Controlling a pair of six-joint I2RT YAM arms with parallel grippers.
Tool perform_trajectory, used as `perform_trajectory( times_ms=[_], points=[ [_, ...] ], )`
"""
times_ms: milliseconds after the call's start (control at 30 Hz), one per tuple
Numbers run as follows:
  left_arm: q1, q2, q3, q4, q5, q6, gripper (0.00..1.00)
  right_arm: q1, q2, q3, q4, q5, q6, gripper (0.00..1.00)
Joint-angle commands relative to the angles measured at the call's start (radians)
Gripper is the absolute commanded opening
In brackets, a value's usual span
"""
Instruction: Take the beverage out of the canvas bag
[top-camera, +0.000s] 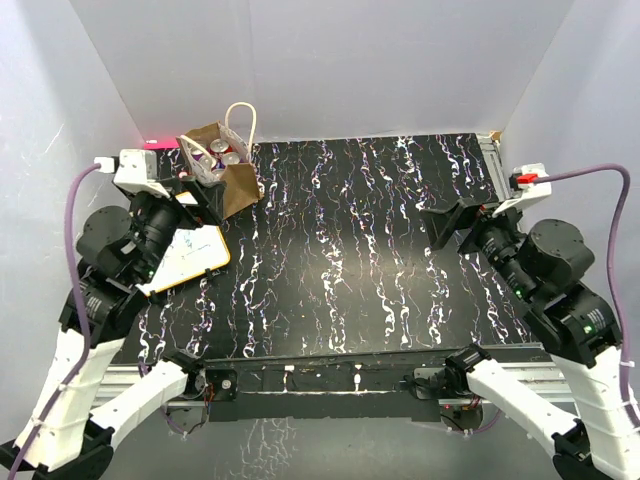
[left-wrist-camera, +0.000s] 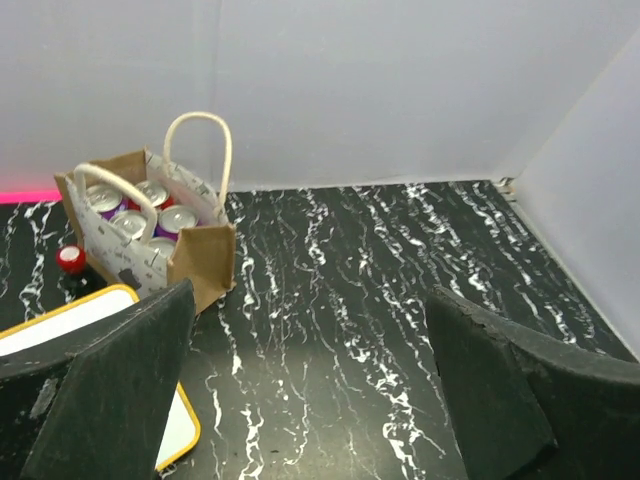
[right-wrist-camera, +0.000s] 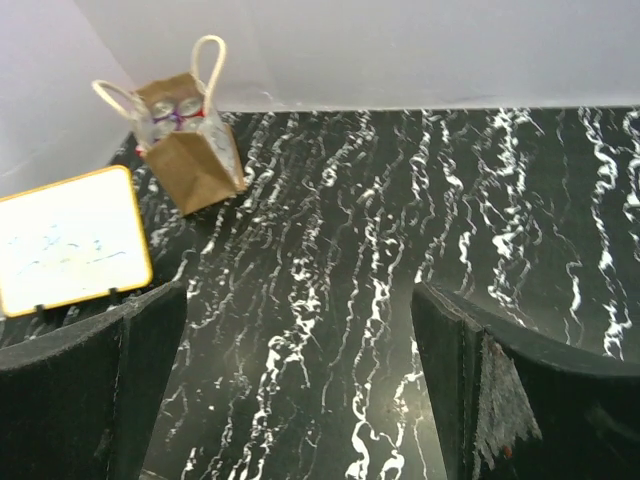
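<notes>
The tan-brown canvas bag (top-camera: 235, 185) stands upright at the back left of the black marbled table, its two cream loop handles raised. Several beverage cans (top-camera: 222, 152) with silver tops sit inside it, also seen from the left wrist as cans (left-wrist-camera: 150, 212) in the bag (left-wrist-camera: 205, 265). My left gripper (top-camera: 203, 190) hovers just in front and left of the bag, open and empty (left-wrist-camera: 310, 380). My right gripper (top-camera: 450, 222) is far off at the right side, open and empty (right-wrist-camera: 300, 380). The right wrist view shows the bag (right-wrist-camera: 195, 170) in the distance.
An orange-rimmed whiteboard (top-camera: 190, 255) leans under the left arm, close to the bag. A small red round object (left-wrist-camera: 71, 259) lies beside the bag's left side. Grey walls enclose the table on three sides.
</notes>
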Motion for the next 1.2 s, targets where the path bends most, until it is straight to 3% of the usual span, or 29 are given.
perform_trajectory(
  times_ms=[0, 333, 567, 967, 1167],
  points=[
    [0.046, 0.009, -0.086, 0.118, 0.001, -0.01, 0.97, -0.061, 0.001, -0.061, 0.049, 0.004, 0.011, 0.98],
    [0.134, 0.047, -0.318, 0.339, 0.031, 0.01, 0.97, -0.212, -0.015, -0.27, 0.116, -0.024, 0.021, 0.98],
    [0.168, 0.134, -0.384, 0.424, 0.035, 0.011, 0.97, -0.271, -0.023, -0.382, 0.147, -0.059, 0.021, 0.98],
    [0.189, 0.316, -0.341, 0.449, -0.009, -0.077, 0.97, -0.301, -0.066, -0.468, 0.192, -0.119, 0.01, 0.98],
    [0.229, 0.418, -0.18, 0.337, 0.002, -0.204, 0.97, -0.303, -0.097, -0.488, 0.226, -0.127, -0.003, 0.98]
  ],
)
